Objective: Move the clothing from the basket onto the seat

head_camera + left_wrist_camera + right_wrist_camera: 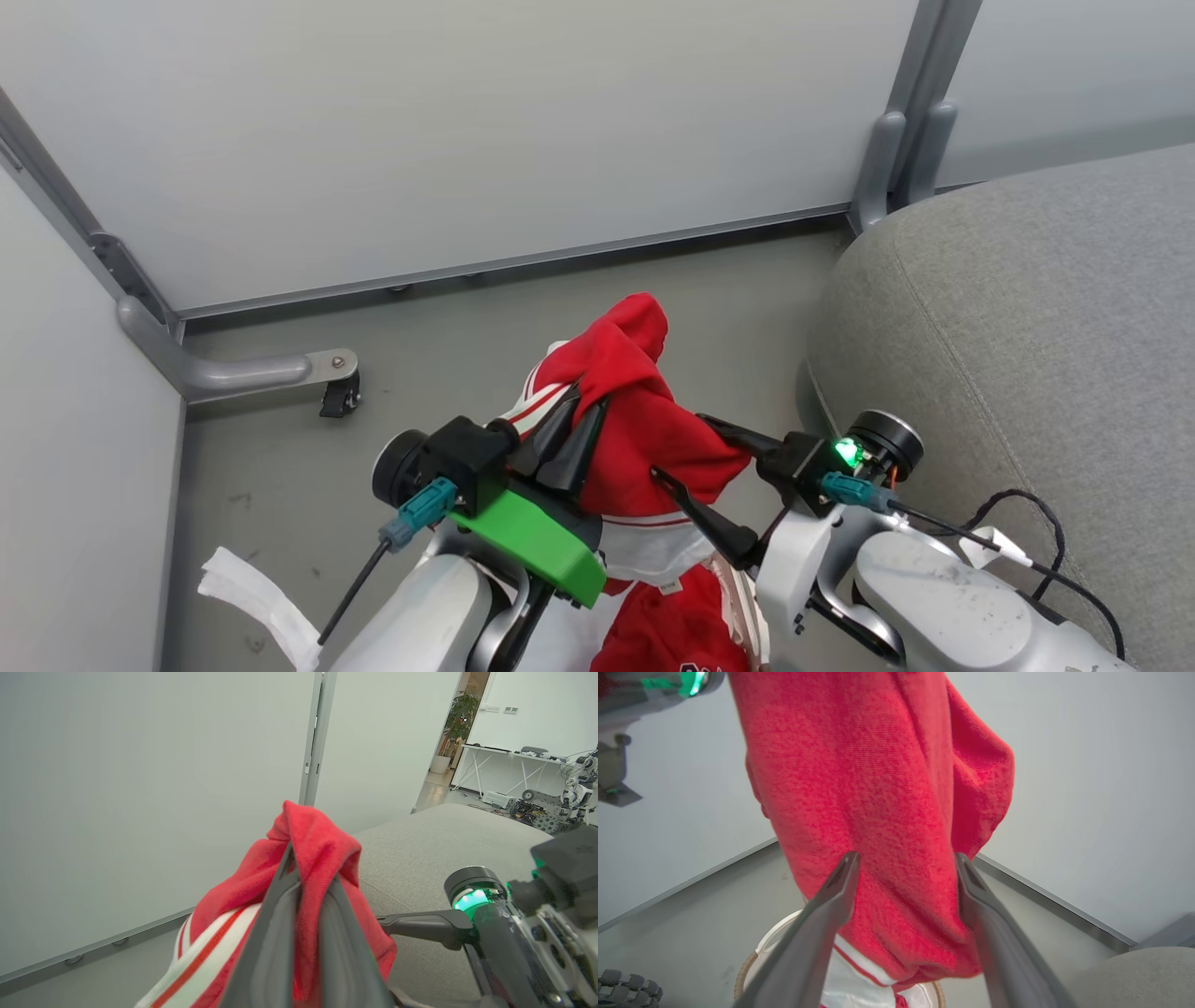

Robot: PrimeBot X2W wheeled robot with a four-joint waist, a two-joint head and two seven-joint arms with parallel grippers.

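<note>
In the head view, the left gripper (588, 403) is shut tight on the clothing (639, 373), a red top with white stripes. The top hangs down from the fingers, long way up and down, above the grey floor (467, 317). The right gripper (677, 446) is wide open just beside it. It has one finger on each side of a red fold and is not squeezing. The seat (1027, 308) is big and grey and lies on the robot's right, past the right gripper. Another red piece (667, 635) lies lower down, at the bottom edge.

In the left wrist view, the two dark fingers sit close together. Red cloth is pinched between them and flops over their tips. The seat is behind the cloth. One finger of the right gripper points at the cloth from the seat side.

In the right wrist view, the open fingers point at the red top, which hangs like a curtain. Its low end hangs just over the basket (743, 970).

So the top is up out of the basket, and the seat is off to the robot's right. The left arm holds the top, and the right arm is nearer the seat. The next move probably is to close the right gripper on the top and then open the left.
</note>
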